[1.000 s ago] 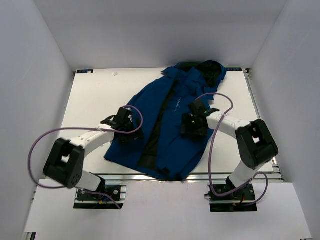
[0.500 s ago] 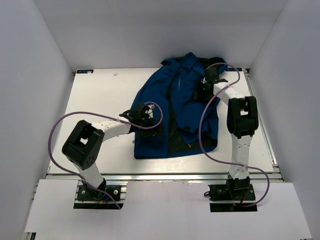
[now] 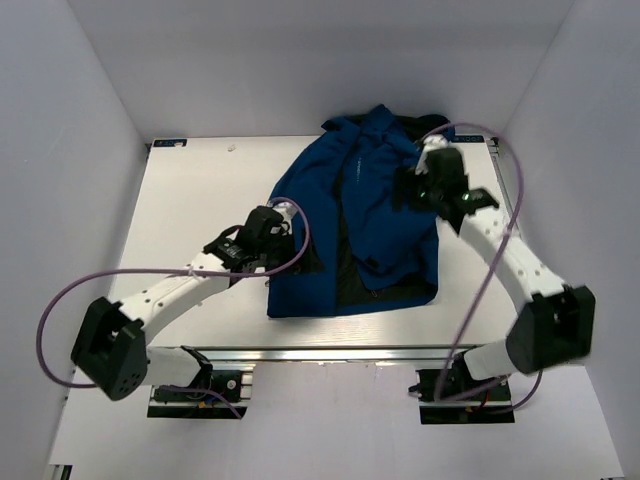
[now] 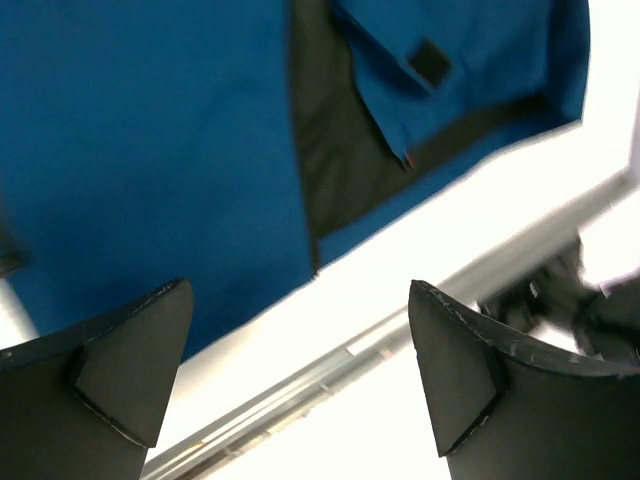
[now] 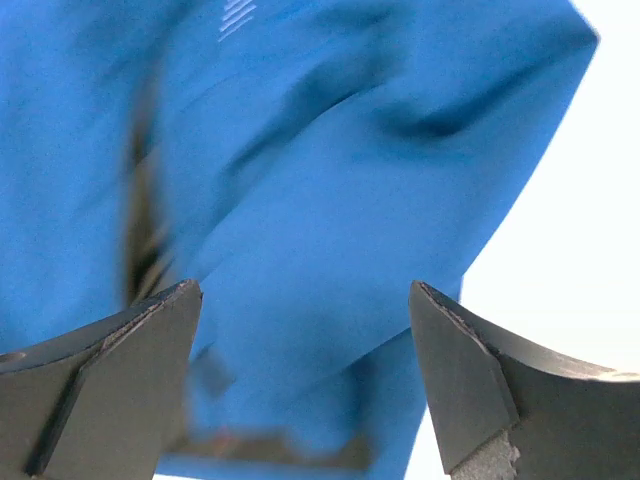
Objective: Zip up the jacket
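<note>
The jacket (image 3: 325, 195) lies spread on the white worktop (image 3: 190, 200), right of centre. Its hood is at the far edge and its hem faces the near edge. The front is not closed: a strip of black lining (image 3: 347, 270) shows between the 2 blue panels, widest toward the hem.

The left tool (image 3: 298, 262) is over the jacket's near left corner. In the left wrist view, the left tool (image 4: 300, 290) has its 2 fingers (image 4: 120, 360) spread wide with nothing between them. Below them are the blue cloth (image 4: 150, 130), the dark lining (image 4: 330, 150), bare worktop (image 4: 400, 270) and a metal rail (image 4: 330, 365) along the near edge.

The right tool (image 3: 405, 192) is over the jacket's far right part, near the shoulder. In the right wrist view, the right tool (image 5: 305, 288) also has its fingers (image 5: 110, 370) parted and empty above blurred blue fabric (image 5: 330, 250). A dark line (image 5: 145, 230) there is probably the front opening, and white worktop (image 5: 560, 200) shows to the right.
</note>
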You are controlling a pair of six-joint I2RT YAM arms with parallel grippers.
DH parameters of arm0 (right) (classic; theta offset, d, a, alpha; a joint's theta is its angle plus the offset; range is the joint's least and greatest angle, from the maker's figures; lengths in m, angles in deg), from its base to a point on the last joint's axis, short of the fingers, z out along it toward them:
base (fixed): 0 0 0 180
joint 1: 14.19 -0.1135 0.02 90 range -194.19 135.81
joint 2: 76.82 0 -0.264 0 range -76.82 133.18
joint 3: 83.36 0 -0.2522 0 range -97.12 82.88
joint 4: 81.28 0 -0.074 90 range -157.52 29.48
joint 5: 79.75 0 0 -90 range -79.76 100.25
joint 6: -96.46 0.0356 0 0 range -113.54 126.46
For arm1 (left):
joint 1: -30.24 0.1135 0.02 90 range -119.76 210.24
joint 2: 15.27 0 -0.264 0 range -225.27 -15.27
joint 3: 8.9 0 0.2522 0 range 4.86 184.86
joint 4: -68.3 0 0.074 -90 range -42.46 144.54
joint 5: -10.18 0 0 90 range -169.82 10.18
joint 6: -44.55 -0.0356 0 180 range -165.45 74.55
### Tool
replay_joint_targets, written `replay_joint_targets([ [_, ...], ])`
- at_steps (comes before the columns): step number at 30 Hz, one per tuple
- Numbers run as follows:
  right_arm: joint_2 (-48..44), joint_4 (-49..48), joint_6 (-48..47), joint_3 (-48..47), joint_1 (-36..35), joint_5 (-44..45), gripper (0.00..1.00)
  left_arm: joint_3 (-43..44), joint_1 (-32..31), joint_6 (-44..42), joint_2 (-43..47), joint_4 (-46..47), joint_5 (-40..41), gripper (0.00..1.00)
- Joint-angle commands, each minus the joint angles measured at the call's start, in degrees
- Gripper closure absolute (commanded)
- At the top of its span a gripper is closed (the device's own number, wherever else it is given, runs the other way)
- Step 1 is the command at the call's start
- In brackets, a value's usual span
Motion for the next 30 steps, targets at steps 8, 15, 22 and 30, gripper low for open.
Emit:
replay_joint_targets([
  [8,-1.78,2.7,20.4,15.27,-14.19,6.71,0.11,1.91,0.23,4.13,7.4,-12.68,17.34,0.02],
  [15,5.35,-3.87,22.51,15.0,-15.26,8.39,0.12,-3.45,0.23,7.21,13.11,-13.2,18.83,0.02],
  [22,5.46,-6.87,24.35,13.25,-15.26,12.32,1.0,-4.16,0.23,7.92,15.49,-15.4,20.68,0.02],
  [30,-11.94,1.28,22.16,16.14,-8.42,22.71,1.0,-4.6,0.23,7.65,16.46,-14.35,21.38,0.02],
])
